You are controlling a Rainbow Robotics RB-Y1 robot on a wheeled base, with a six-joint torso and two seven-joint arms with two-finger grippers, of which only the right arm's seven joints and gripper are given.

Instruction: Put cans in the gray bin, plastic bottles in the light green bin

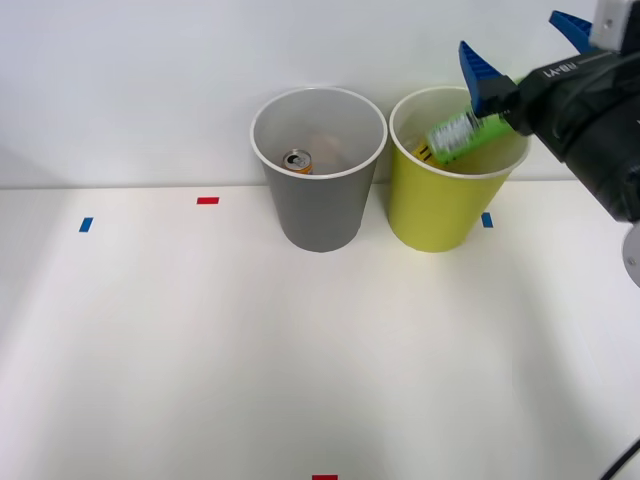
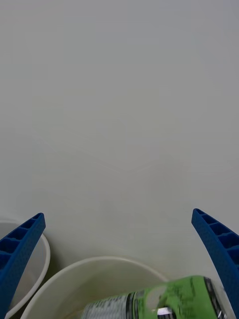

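in the front view there are two bins, one can, one bottle and, in the light green bin, a yellow item. the gray bin (image 1: 320, 200) stands on the white table (image 1: 300, 350) just beside the light green bin (image 1: 440, 210), the gray one to the robot's left of the green one, both upright near the back edge of the table against the pale wall (image 1: 150, 80). one can (image 1: 298, 160) lies inside the gray bin, its silver top and a bit of orange side showing near the left of the pale inside. one bottle (image 1: 462, 133), with its bright green label, is tilted over the mouth of the light green bin, its lower end dipping within the rim. the right gripper (image 1: 520, 55) is above and to the right of that bin, its blue fingers (image 1: 480, 72) spread wide apart, and the bottle sits just below the nearer finger, not pinched between the two; whether it touches that finger i cannot tell. the table also carries small tape marks, counted: two red (image 1: 207, 200) and two blue (image 1: 85, 224). in the right wrist view the same claw (image 2: 119, 269) shows two ribbed blue fingers (image 2: 20, 249) at the corners, standing well apart with nothing clamped between them. the bottle (image 2: 164, 301) lies on its side beyond the fingers, over the cream inside of the light green bin (image 2: 94, 269), closer to one finger than the other. a slice of the gray bin's white rim (image 2: 46, 259) shows beside the other finger, and the plain pale wall (image 2: 119, 99) takes up the rest behind.
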